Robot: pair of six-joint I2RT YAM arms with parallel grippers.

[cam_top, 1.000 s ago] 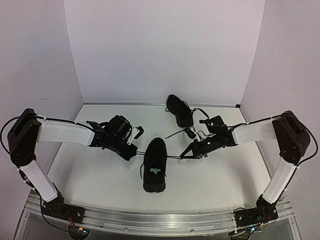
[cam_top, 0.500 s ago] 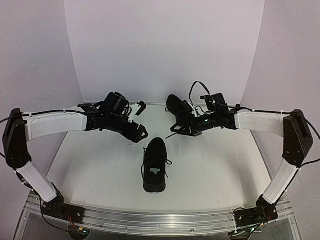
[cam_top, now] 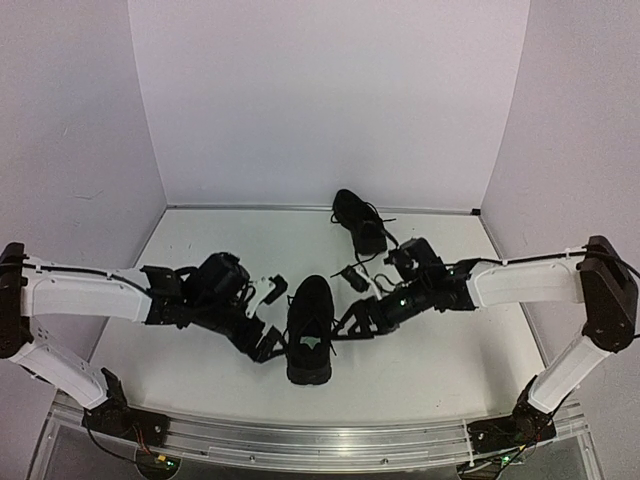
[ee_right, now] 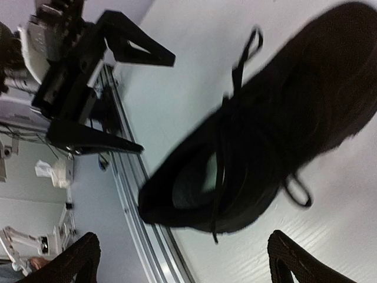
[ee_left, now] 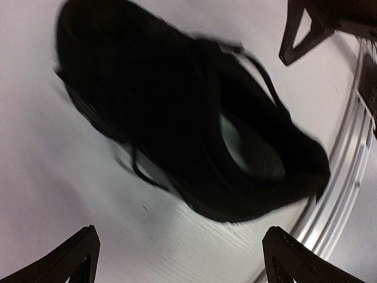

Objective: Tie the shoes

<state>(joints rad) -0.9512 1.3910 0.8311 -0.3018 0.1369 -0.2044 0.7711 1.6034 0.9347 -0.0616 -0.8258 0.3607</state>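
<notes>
White desk [cam_top: 190,250], white walls — near shoe [cam_top: 310,335] sits at centre front, toe pointing away from the arm bases. Left pincer [cam_top: 270,320] just left of it, right pincer [cam_top: 347,300] just right — both spread wide, holding nothing. Second shoe [cam_top: 360,222] well behind it.

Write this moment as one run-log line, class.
left arm: jaws open, left of near shoe | right arm: jaws open, right of it | far shoe: at back, unheld
</notes>
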